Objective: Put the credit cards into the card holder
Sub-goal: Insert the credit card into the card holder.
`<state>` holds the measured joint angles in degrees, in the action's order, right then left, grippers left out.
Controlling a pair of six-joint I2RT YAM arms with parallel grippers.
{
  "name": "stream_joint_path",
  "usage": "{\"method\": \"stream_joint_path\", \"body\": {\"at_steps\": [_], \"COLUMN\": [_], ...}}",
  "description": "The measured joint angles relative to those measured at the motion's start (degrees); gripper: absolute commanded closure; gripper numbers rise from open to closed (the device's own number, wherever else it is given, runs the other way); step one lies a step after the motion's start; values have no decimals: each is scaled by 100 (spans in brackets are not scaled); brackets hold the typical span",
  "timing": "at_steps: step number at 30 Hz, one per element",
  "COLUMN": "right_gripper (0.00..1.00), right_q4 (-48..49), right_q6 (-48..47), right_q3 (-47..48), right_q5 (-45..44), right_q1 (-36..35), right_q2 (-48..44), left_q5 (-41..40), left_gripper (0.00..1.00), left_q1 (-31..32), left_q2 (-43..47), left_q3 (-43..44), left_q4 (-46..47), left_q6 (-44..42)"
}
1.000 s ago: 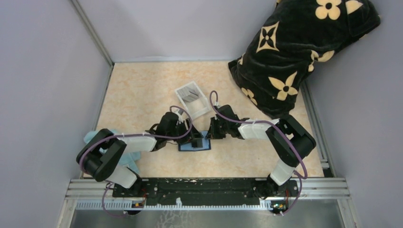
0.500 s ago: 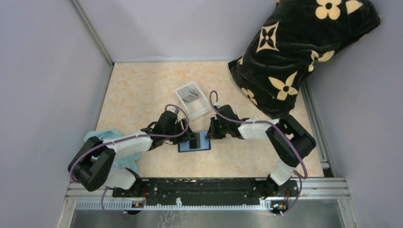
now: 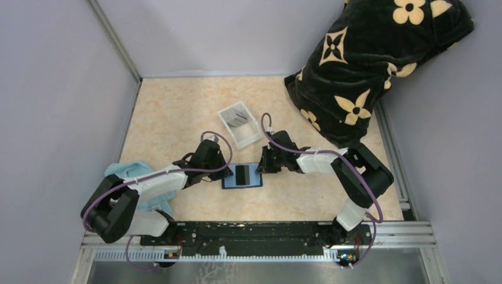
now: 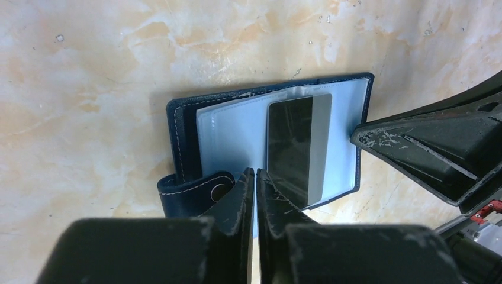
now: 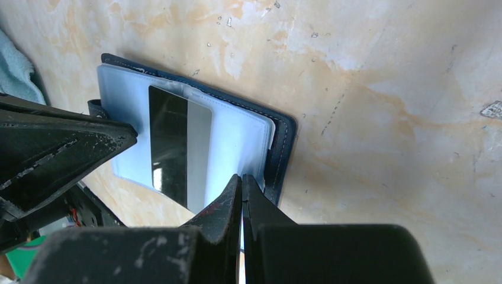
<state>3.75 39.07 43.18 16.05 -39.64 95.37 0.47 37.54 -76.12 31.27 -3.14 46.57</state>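
With left hand (image 4: 255, 173) and right hand (image 5: 241, 177) both pressed together at opposite edges of the open card holder (image 4: 220, 127) on the table (image 4: 89, 71), we are judging that steadying it lets the protruding credit card (image 4: 290, 151) seat squarely.

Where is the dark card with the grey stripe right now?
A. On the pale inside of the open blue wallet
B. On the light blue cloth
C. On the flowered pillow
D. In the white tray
A: both wrist views show the card lying flat against the light lining of the opened card holder.
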Motion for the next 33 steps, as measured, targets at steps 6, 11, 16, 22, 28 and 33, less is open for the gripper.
{"method": "stream_joint_path", "body": {"at_steps": [6, 11, 16, 22, 28, 33], "right_gripper": [100, 100, 100, 100, 100, 100], "right_q4": [0, 0, 2, 4, 42, 22], "right_q6": [-2, -2, -2, -4, -4, -17], "right_q3": [-4, -7, -7, -9, -44, -44], "right_q5": [-9, -13, -13, -15, -22, -44], "right_q1": [0, 0, 0, 0, 0, 0], "right_q2": [-7, -7, -7, -7, -26, -39], "left_q5": [-76, -144, -173, -199, -243, -306], "left_gripper": [100, 100, 100, 100, 100, 100], "left_q1": [142, 339, 494, 638, 684, 697], "left_q2": [-129, -339, -527, -726, -857, -938], "left_q3": [0, 136, 280, 433, 544, 645], "left_q4": [-15, -13, 20, 33, 48, 24], "left_q6": [-85, -173, -227, -251, -249, -251]}}
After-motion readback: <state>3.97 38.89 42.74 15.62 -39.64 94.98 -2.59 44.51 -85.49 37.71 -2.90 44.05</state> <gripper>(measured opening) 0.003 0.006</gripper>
